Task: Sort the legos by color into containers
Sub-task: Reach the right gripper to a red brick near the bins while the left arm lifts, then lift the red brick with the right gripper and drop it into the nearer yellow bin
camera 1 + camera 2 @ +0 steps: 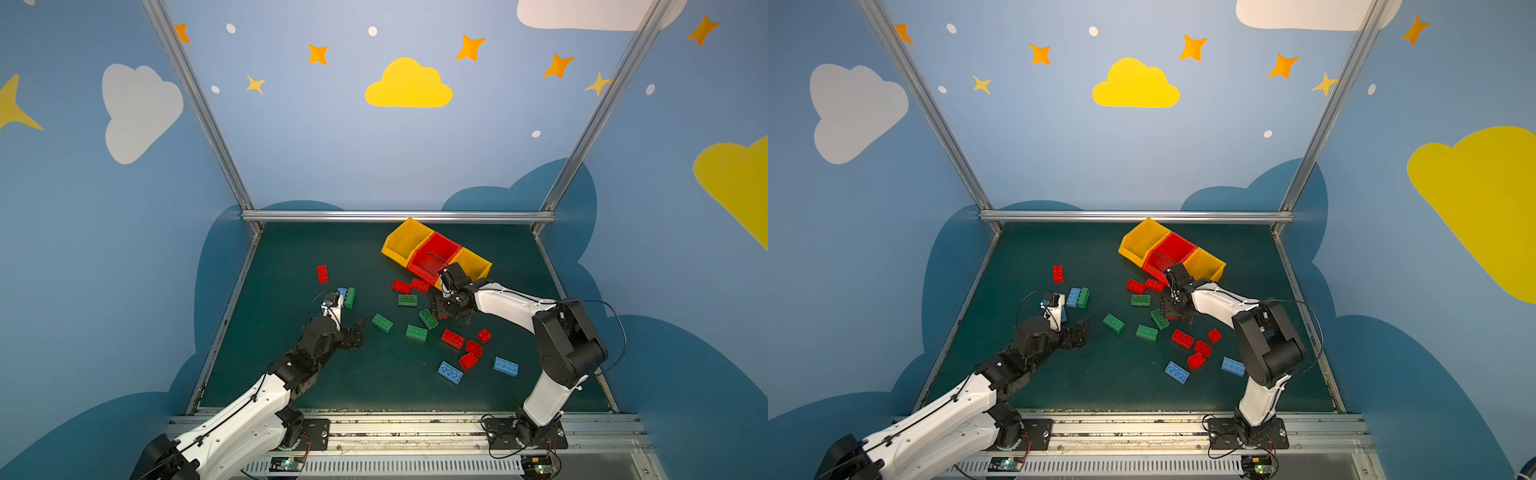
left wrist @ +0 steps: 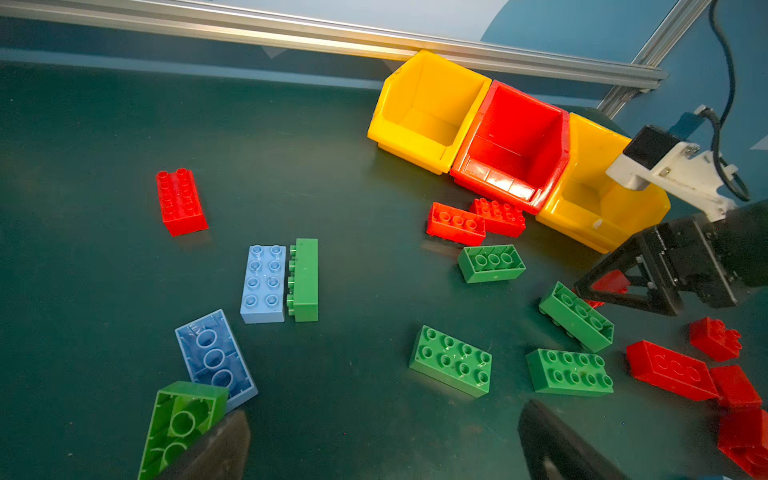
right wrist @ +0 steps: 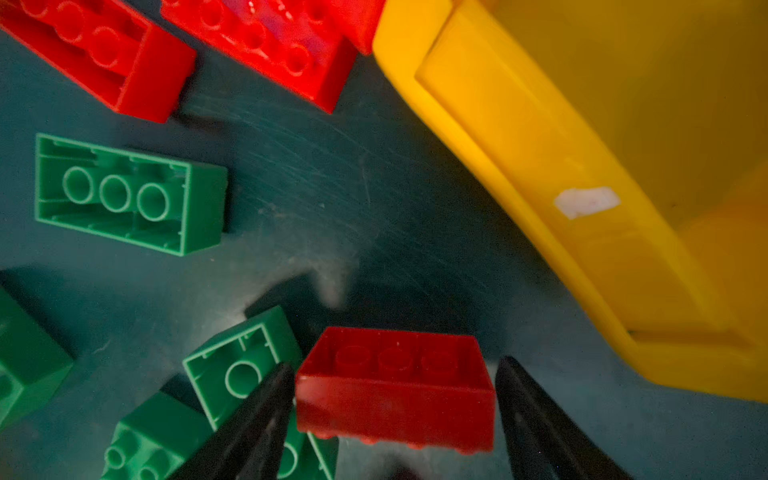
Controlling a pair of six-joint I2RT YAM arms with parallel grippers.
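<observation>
Straddling upturned red brick (image 3: 395, 399) on bench (image 3: 374, 208), near yellow bin (image 3: 540, 145), with right tool (image 3: 395, 363) open, not yet clamped; could catch the adjoining green brick (image 3: 237, 370) and skew the grip. Holding nothing in wide-open left tool (image 2: 384, 411)

Both top views high, angled down over whole worktop (image 1: 374, 374), left wrist view low, facing containers (image 2: 515, 124), right wrist view close, sharing a yellow container (image 3: 540, 124)
</observation>
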